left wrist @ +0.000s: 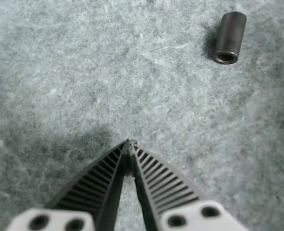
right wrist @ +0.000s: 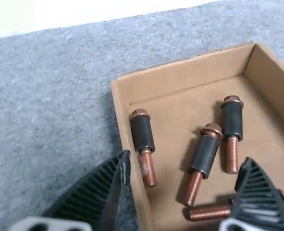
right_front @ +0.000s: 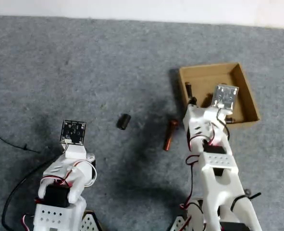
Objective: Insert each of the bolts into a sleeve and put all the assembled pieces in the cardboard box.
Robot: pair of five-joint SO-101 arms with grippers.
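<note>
A black sleeve (right_front: 124, 121) (left wrist: 227, 37) lies alone on the grey carpet, and a copper bolt (right_front: 170, 134) lies to its right. My left gripper (left wrist: 129, 146) is shut and empty, low over the carpet, short of the sleeve and to its left. The cardboard box (right_front: 217, 72) (right wrist: 180, 79) holds several assembled pieces, each a copper bolt in a black sleeve (right wrist: 142, 137) (right wrist: 206, 151) (right wrist: 230, 122). Above the box's near-left part hangs my right gripper (right wrist: 187, 158), open, with one finger outside the box wall and nothing held.
A black cable tie (right_front: 17, 145) lies on the carpet at the far left. The left arm (right_front: 67, 178) sits at the near-left and the right arm (right_front: 218, 178) at the near-right. A white wall edge runs along the back.
</note>
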